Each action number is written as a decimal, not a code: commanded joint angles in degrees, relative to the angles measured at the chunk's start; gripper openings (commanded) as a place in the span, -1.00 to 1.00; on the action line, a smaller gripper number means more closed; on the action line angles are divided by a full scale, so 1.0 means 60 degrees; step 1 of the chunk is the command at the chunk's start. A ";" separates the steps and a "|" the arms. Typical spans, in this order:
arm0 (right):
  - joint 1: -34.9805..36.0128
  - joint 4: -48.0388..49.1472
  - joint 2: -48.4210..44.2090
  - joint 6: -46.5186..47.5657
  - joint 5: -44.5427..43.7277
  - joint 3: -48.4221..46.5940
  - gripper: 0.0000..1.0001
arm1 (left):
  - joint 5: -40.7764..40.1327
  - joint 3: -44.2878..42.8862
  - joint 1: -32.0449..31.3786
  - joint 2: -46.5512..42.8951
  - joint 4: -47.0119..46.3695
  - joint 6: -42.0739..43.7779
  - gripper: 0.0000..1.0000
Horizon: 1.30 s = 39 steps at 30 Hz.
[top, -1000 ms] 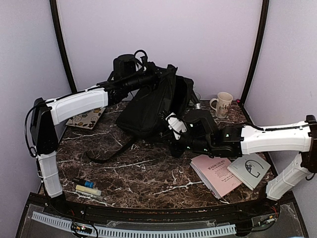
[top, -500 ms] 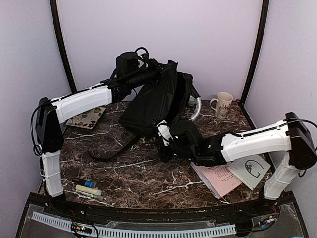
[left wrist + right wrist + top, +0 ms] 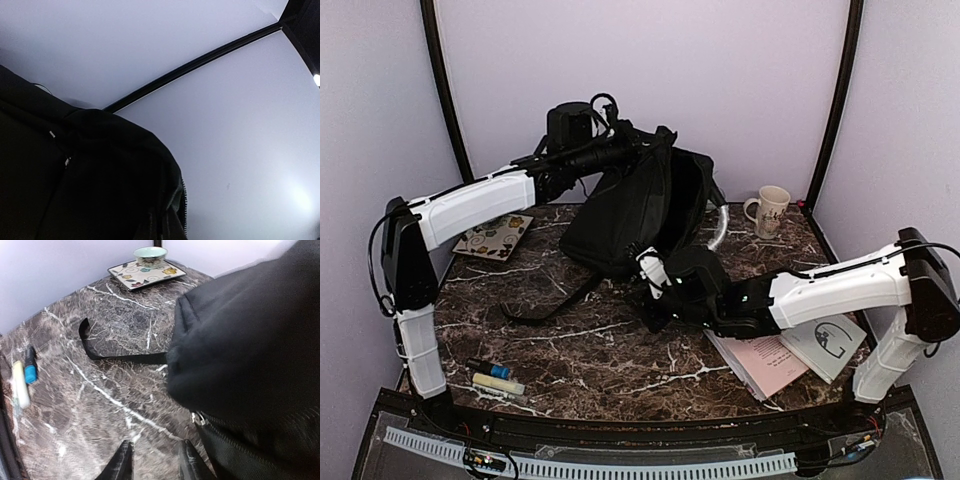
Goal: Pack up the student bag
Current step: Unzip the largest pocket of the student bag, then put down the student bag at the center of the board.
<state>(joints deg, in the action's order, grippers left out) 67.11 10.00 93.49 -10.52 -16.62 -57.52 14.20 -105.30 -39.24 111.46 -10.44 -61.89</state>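
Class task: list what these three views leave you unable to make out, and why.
- student bag interior: every view, shut off by its own black fabric.
- left gripper fingers: top view, lost against the black bag; left wrist view shows only their dark tips.
- mug print: top view, too small.
- pink booklet text: top view, too small, partly under right arm.

The dark marbled tabletop carries the student bag at the back, a patterned plate left, a mug right, a pink booklet and a grey booklet front right, and pens front left.

walls: plain lavender | posts: black | table: dark veined marble
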 commanded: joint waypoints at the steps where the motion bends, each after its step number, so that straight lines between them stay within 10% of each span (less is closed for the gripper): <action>1: 0.0125 -0.0678 -0.1289 -0.0330 0.0365 0.0418 -0.01 | 0.0074 0.0954 0.0121 -0.1805 0.1166 0.2281 -1.00; 7: 0.0166 -0.2143 -0.2554 -0.0672 0.0923 0.0647 0.68 | -0.0311 0.1723 0.0147 -0.2520 0.3320 0.4597 -1.00; 23: -0.2233 -0.6436 -0.4812 -0.5033 0.0061 0.0838 0.76 | 0.0725 0.2754 0.0118 -0.2476 0.6433 0.6714 -0.99; 29: -0.4532 -0.9479 -0.5192 -0.7630 0.0622 0.0753 0.77 | 0.0712 0.3631 -0.0310 -0.2661 0.6183 0.6706 -0.03; 32: -0.5252 -1.0543 -0.5188 -0.8101 0.0886 0.0713 0.77 | 0.0459 0.3483 -0.0633 -0.2600 0.6188 0.6863 0.76; 39: -0.7403 -1.1992 -0.5058 -0.8200 0.1639 0.0817 0.90 | 0.0496 0.2698 -0.1229 -0.2128 0.6230 0.7545 0.79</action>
<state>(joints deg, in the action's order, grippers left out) 27.64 -54.48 64.16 -56.62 -9.21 -52.95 17.17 -85.84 -45.23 98.45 26.94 -19.53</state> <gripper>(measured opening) 0.924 0.906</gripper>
